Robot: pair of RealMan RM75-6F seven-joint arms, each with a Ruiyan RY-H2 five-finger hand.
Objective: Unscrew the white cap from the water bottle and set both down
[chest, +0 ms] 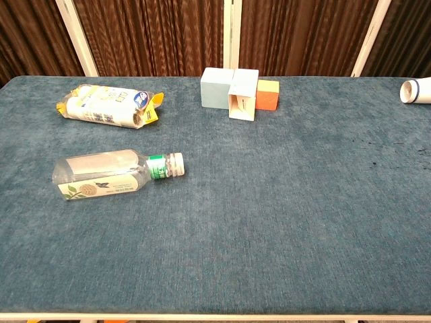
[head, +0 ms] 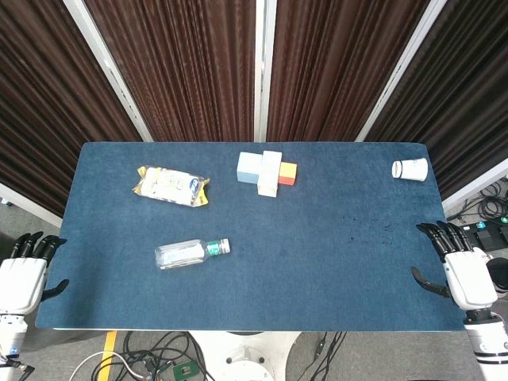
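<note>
A clear water bottle (head: 190,252) (chest: 111,173) lies on its side on the blue table, left of centre, with its white cap (chest: 177,164) screwed on and pointing right. A green band sits just behind the cap. My left hand (head: 24,274) hangs off the table's left edge, fingers apart and empty. My right hand (head: 456,262) is at the table's right edge, fingers spread, holding nothing. Both hands are far from the bottle. Neither hand shows in the chest view.
A yellow and white snack packet (head: 171,186) (chest: 108,105) lies at the back left. Pale blue, white and orange boxes (head: 266,171) (chest: 239,92) stand at the back centre. A white paper cup (head: 409,169) (chest: 417,91) lies on its side at the back right.
</note>
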